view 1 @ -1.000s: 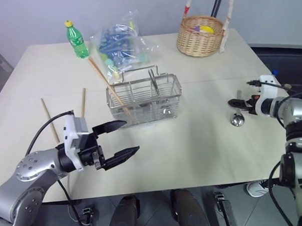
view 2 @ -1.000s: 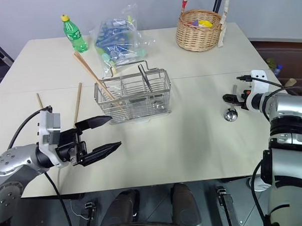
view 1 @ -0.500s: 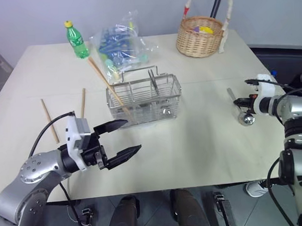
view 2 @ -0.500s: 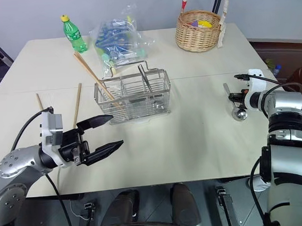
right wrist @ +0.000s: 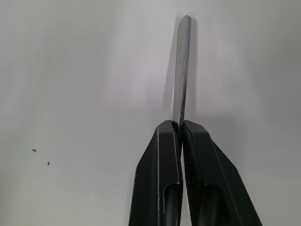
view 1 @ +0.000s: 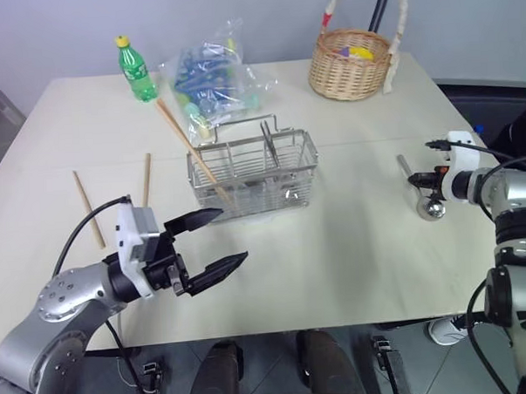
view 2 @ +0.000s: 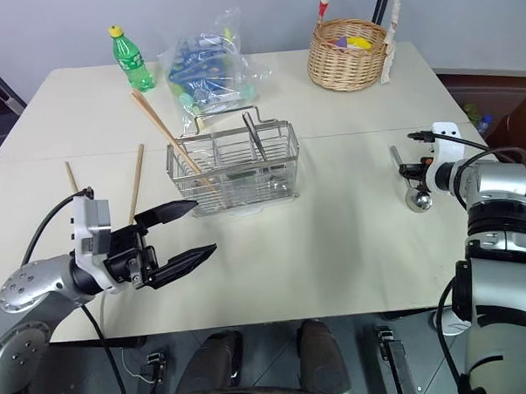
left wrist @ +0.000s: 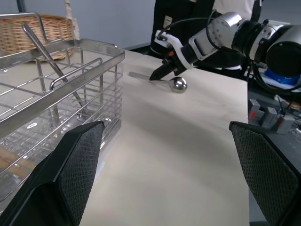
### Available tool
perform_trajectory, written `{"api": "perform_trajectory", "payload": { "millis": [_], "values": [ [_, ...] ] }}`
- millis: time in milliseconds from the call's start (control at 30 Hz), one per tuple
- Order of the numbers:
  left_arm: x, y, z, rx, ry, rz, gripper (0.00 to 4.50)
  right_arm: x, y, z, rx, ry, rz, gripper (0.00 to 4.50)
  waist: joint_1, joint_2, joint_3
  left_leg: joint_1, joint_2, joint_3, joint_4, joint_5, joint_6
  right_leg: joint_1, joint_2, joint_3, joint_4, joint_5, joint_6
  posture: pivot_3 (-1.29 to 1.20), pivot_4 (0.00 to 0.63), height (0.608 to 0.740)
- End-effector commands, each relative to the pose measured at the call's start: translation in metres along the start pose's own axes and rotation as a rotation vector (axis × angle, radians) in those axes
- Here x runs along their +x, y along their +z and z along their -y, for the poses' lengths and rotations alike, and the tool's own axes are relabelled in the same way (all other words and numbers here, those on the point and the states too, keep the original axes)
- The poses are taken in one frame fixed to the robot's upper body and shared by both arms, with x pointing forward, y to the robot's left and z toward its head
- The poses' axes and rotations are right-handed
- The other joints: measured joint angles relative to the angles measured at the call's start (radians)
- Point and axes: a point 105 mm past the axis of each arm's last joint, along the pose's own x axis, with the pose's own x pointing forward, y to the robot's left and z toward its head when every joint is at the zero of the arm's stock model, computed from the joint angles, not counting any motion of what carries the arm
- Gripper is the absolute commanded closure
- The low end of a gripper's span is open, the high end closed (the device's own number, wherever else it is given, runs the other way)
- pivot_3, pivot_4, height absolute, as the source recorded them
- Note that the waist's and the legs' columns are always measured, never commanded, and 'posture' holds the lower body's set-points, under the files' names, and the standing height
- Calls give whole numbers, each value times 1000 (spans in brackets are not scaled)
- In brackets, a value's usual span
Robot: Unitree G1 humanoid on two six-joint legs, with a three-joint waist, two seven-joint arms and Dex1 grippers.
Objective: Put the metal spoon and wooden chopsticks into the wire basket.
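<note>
Altogether one metal spoon (view 1: 427,198), four wooden chopsticks (view 1: 191,151), one wire basket (view 1: 254,174).

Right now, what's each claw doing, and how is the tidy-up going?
Right claw shut on spoon handle, at table's right edge. Left claw open, empty. Two chopsticks in wire basket, two chopsticks loose on table. Nothing blocking the basket.

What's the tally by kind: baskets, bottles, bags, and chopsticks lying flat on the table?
Baskets: 2, the wire basket and the wicker basket
Bottles: 1, the green bottle
Bags: 1, the plastic bag
Flat chopsticks: 2, one beside the other
Total: 6
</note>
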Motion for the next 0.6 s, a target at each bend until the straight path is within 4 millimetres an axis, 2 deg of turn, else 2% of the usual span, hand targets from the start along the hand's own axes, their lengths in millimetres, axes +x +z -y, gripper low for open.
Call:
{"api": "perform_trajectory", "payload": {
  "millis": [33,200,333,467,600],
  "values": [
    [3,6,2,31,-25,21,0,-6,22,4,-16,-66,108,4455,-1,0,0,0,0,0,0,0,0,0,0,0,0,0,0,0,150,740],
    [3,7,-1,25,-31,24,0,-24,56,0,-67,-123,282,4455,0,4,2,-1,0,0,-1,0,0,-2,0,0,0,1,1,0,150,740],
    [2,8,-5,22,-31,23,0,-43,83,-18,-99,-137,444,4455,-2,4,2,-2,0,0,-2,0,0,-4,0,0,0,1,2,0,150,740],
    [2,8,-8,15,-32,20,0,-63,109,-59,-96,-42,625,4455,-3,5,2,-2,0,0,-2,0,0,-4,0,0,1,1,2,0,150,740],
    [0,7,-12,13,-31,11,0,-80,121,-107,-119,110,744,4455,0,5,2,-2,1,0,-2,0,0,-4,1,0,1,1,2,0,150,740]
  ]
}}
